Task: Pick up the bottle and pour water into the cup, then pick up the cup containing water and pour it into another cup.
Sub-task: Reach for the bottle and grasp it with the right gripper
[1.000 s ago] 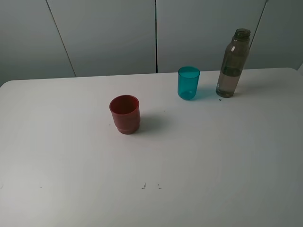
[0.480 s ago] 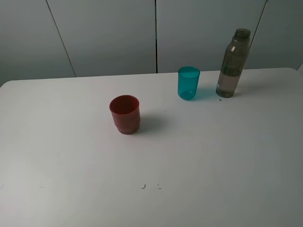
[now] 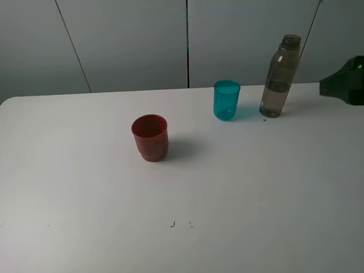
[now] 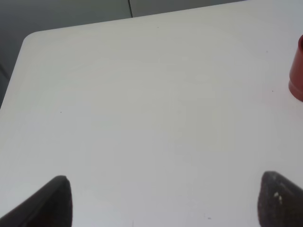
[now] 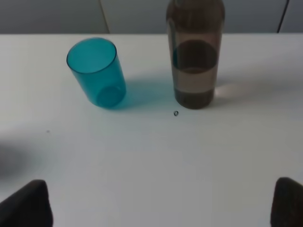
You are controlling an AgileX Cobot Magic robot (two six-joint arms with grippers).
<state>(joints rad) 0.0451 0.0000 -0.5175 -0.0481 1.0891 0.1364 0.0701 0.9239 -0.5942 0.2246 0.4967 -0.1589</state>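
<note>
Nothing done yet, I'd say; right gripper hangs wide open and empty, tall smoky grey-brown plastic bottle upright ahead of its fingers, translucent teal plastic tumbler beside it; opaque red plastic cup well ahead of the left gripper, also open; 2 pours left.

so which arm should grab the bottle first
Right, probably. The bottle stands far right on the table, and the right gripper faces it with jaws open. The left gripper is over the other side, near only the red cup.
</note>
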